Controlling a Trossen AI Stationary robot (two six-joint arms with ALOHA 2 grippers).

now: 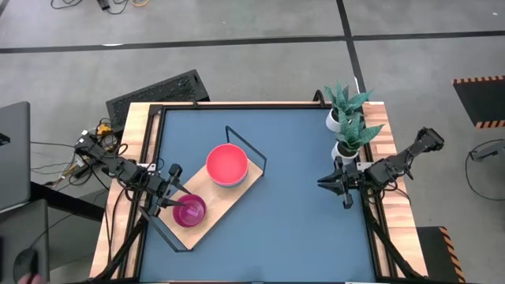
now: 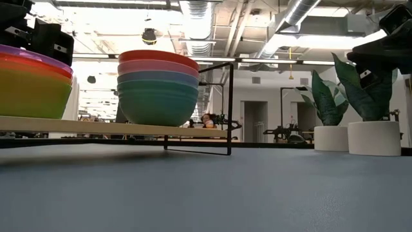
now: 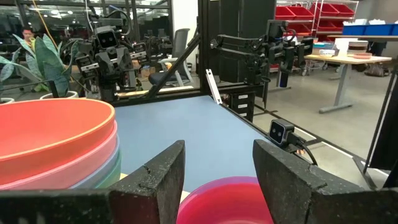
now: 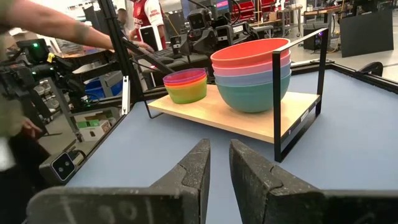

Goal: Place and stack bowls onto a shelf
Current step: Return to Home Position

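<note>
Bowls in two stacks on the shelf, both grippers empty

We see the shelf, a flat board of pale, smooth wood on a thin black wire frame. It lies at a slant on the matte blue tabletop. Two nests of round, glossy plastic bowls stand on it. The large stack runs from a dark green bowl at the bottom through blue and pink to a red bowl on top, near the frame's upright end. The small stack sits apart from it toward the board's other end. It is topped by a purple bowl, with red and yellowish-green bowls under it.

The left gripper hovers over the purple bowl with its rough, dark fingers spread fairly wide, gripping nothing; we cannot tell whether they touch the rim. The right gripper hangs over bare tabletop, well apart from the shelf, near two white plant pots. Its fingers stand only a narrow slit apart and hold nothing.
</note>
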